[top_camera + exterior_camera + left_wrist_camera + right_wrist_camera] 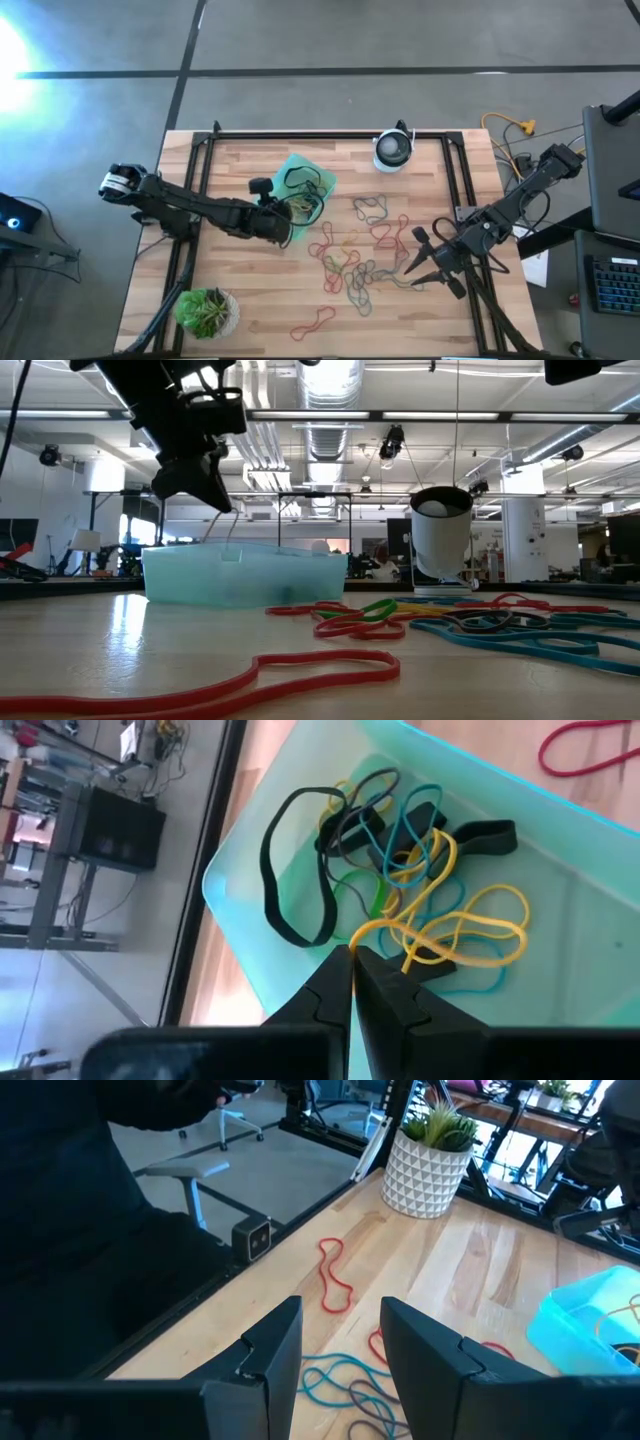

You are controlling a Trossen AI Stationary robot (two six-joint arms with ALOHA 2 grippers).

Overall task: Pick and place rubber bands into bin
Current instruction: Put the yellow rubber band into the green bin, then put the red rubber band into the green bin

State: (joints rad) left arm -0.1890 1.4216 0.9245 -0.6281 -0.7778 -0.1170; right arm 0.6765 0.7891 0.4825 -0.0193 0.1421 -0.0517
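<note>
The teal bin [318,182] stands at the table's far left-centre with several bands in it, among them a black loop [290,870]. My left gripper [352,960] hovers over the bin's near side [292,212], shut on a yellow rubber band [455,920]. Many loose rubber bands [360,262] in red, green, teal and grey lie on the table's middle and right. My right gripper [418,258] hangs open above their right end, nothing between its fingers [340,1370]. My left gripper pinches a strand of the yellow rubber band [368,927] at its fingertips. The fingers slant down toward the bin from the table's left. The band hangs slack below them [224,532], its loops lying on the bands in the bin.
A white-and-black round device [393,150] stands at the far edge, right of the bin. A potted plant [207,312] sits at the near left corner. A single red band [315,322] lies near the front edge. A black frame rail [330,134] borders the table.
</note>
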